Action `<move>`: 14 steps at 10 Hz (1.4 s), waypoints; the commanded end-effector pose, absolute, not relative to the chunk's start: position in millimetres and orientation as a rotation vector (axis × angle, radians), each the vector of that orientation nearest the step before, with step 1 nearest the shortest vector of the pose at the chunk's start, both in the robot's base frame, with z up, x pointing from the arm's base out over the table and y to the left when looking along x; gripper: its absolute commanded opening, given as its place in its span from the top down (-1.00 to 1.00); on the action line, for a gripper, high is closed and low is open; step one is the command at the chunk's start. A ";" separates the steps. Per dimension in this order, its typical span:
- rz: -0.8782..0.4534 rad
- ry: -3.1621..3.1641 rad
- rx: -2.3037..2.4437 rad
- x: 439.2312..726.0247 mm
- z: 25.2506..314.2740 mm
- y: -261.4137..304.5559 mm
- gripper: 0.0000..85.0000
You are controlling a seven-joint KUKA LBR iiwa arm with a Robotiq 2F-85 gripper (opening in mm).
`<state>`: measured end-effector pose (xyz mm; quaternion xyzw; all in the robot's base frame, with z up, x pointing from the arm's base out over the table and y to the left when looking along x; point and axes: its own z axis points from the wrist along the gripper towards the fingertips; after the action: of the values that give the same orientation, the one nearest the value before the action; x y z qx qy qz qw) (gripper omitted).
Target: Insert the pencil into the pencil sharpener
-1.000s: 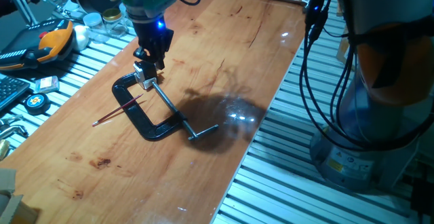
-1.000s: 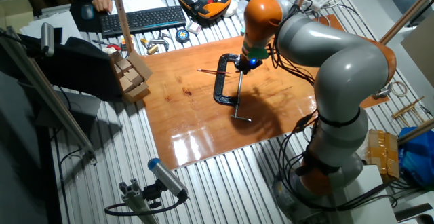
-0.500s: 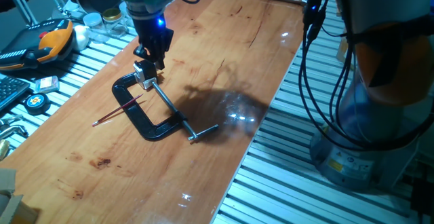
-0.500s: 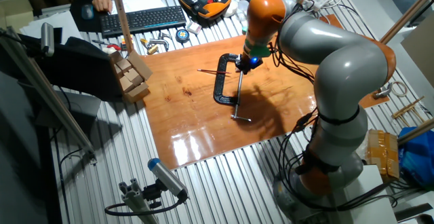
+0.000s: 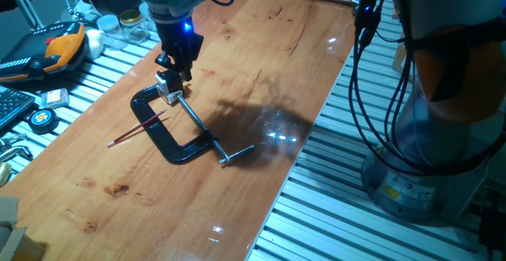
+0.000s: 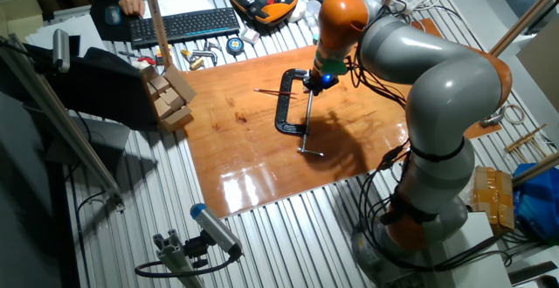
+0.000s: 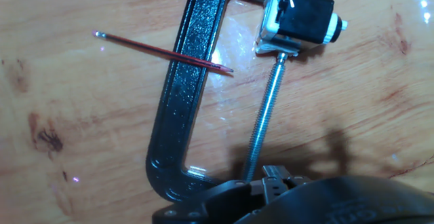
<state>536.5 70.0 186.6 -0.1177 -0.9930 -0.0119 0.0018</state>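
Observation:
The pencil (image 5: 138,128) is a thin red-brown stick that rests across the frame of the black C-clamp (image 5: 164,141). It also shows in the hand view (image 7: 163,53) and in the other fixed view (image 6: 271,92). The pencil sharpener (image 7: 298,19), a small white and black block, sits at the tip of the clamp's screw rod (image 7: 266,112). It also shows in one fixed view (image 5: 169,89). My gripper (image 5: 175,71) hovers well above the sharpener, apart from the pencil, and holds nothing. Its fingers are too dark to tell open from shut.
The wooden board (image 5: 261,63) ends at slatted metal on both sides. An orange-black pendant (image 5: 59,47), jars (image 5: 118,22) and a tape measure (image 5: 41,119) lie off its left edge. A keyboard (image 6: 188,24) and cardboard boxes (image 6: 168,96) stand beyond it.

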 end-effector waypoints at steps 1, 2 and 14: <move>-0.037 -3.098 -0.393 539.2 188.0 74.7 1.00; -0.037 -3.083 -0.415 542.4 189.3 80.5 1.00; -0.013 -3.052 -0.771 571.6 148.6 129.3 1.00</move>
<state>572.1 130.2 147.6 -0.2465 -0.9691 -0.0040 -0.0036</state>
